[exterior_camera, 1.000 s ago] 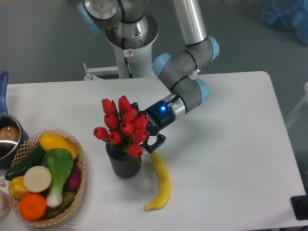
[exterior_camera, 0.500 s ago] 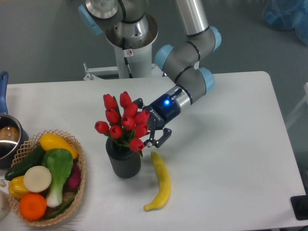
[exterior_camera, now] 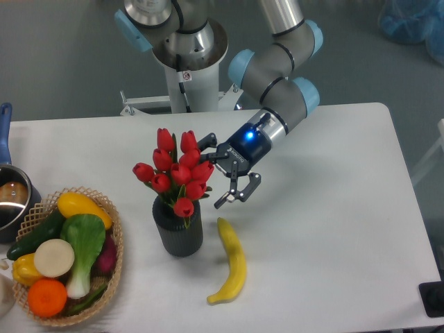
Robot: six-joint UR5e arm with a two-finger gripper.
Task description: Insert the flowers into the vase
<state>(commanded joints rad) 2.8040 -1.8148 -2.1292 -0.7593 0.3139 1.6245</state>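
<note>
Flowers [exterior_camera: 177, 173] upright in vase [exterior_camera: 178, 227], just left of spread-apart, empty pincer [exterior_camera: 220, 173].

Setting: robotics lab bench, staged for manipulation trials. Evidence: industrial arm [exterior_camera: 277, 62] on a grey pedestal base [exterior_camera: 187, 55] bolted behind a plain white table [exterior_camera: 333, 222]; bare grey floor; blue plastic sheeting [exterior_camera: 413, 24] bundled in the far corner. Props look like plastic replicas: wicker basket [exterior_camera: 111, 277] of glossy vegetables, a lone banana [exterior_camera: 232, 263].
</note>
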